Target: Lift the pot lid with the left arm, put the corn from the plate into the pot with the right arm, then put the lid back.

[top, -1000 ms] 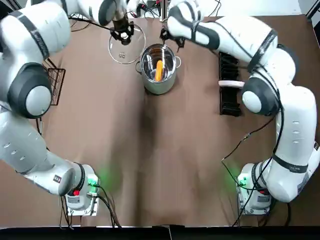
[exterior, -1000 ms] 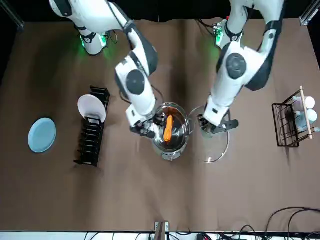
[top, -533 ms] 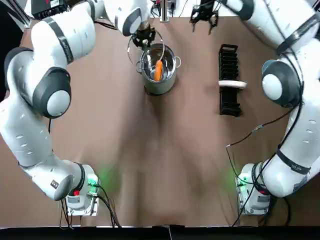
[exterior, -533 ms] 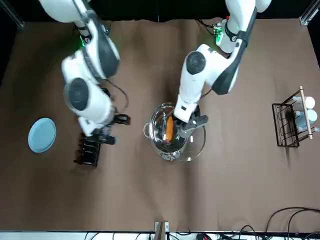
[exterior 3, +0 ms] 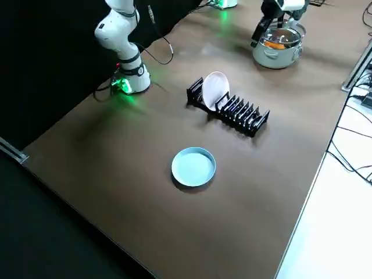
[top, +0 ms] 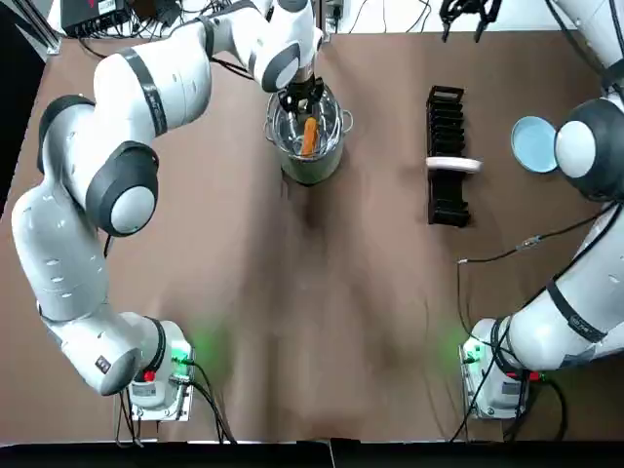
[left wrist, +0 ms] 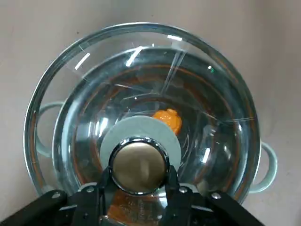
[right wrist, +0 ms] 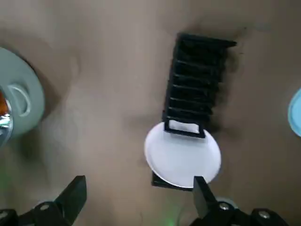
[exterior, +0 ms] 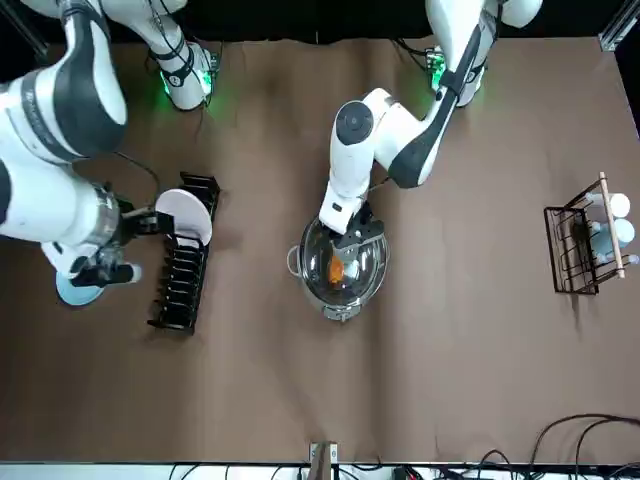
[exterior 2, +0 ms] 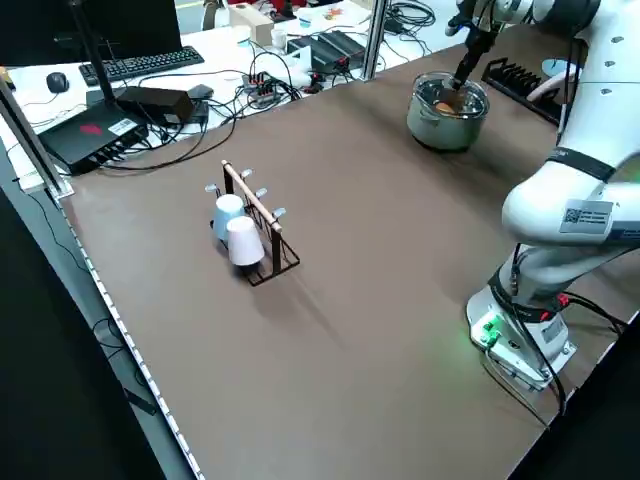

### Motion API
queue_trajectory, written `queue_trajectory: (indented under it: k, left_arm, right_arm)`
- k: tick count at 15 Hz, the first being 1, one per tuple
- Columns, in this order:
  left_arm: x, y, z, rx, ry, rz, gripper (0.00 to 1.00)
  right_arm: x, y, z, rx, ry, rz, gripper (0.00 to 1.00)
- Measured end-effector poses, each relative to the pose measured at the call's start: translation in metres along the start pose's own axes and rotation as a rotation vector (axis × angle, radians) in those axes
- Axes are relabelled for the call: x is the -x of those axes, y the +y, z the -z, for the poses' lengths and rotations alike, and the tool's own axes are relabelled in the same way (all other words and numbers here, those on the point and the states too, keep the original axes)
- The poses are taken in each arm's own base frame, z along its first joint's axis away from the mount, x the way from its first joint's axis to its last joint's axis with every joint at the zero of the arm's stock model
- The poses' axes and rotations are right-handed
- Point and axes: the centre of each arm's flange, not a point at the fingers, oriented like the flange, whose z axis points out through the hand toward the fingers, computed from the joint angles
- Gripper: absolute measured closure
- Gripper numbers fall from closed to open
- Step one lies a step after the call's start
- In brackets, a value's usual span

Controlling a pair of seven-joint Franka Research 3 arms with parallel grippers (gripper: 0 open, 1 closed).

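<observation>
1. Pot (top: 307, 146) sits centre, in the far half of the table (top: 312, 312). Corn (top: 309, 136) is already inside, visible through the glass.
2. Lid (left wrist: 141, 70) is right over the pot; can't tell if it's fully seated. Glass dome: stiff, fragile, probably slick. Your only sensible hold is the knob (left wrist: 138, 165).
3. Left gripper (left wrist: 138, 188) pinches that knob from both sides. Lower it flat, no drop.
4. Level with the pot: dish rack (top: 447, 195) holding a white plate (top: 451, 164) to the right, blue plate (top: 534, 144) beyond it, cup rack (exterior: 585, 245) well off left. None crowd the lid.
5. Right gripper (top: 468, 10) hangs at the far right edge, fingers spread, holding nothing, out of your way.
</observation>
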Motion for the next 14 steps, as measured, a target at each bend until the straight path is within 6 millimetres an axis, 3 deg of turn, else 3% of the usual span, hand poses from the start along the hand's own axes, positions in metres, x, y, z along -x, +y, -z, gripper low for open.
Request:
queue_trajectory:
  k: [4, 7, 11, 14]
  left_arm:
    - [0.009, 0.006, -0.01, -0.009, -0.009, 0.013, 0.53]
    - [0.011, 0.011, -0.011, -0.009, -0.01, 0.027, 0.53]
    - [0.012, 0.014, -0.011, -0.007, -0.01, 0.028, 0.53]
    - [0.009, 0.02, -0.016, 0.006, -0.006, 0.034, 0.53]
  right_arm:
    - [0.028, 0.027, 0.016, 0.028, 0.01, 0.003, 0.0]
    - [0.08, 0.047, 0.032, 0.028, 0.033, 0.018, 0.0]
    - [0.122, 0.05, 0.053, 0.027, 0.057, 0.021, 0.0]
    - [0.128, 0.051, 0.05, 0.051, 0.028, 0.021, 0.0]
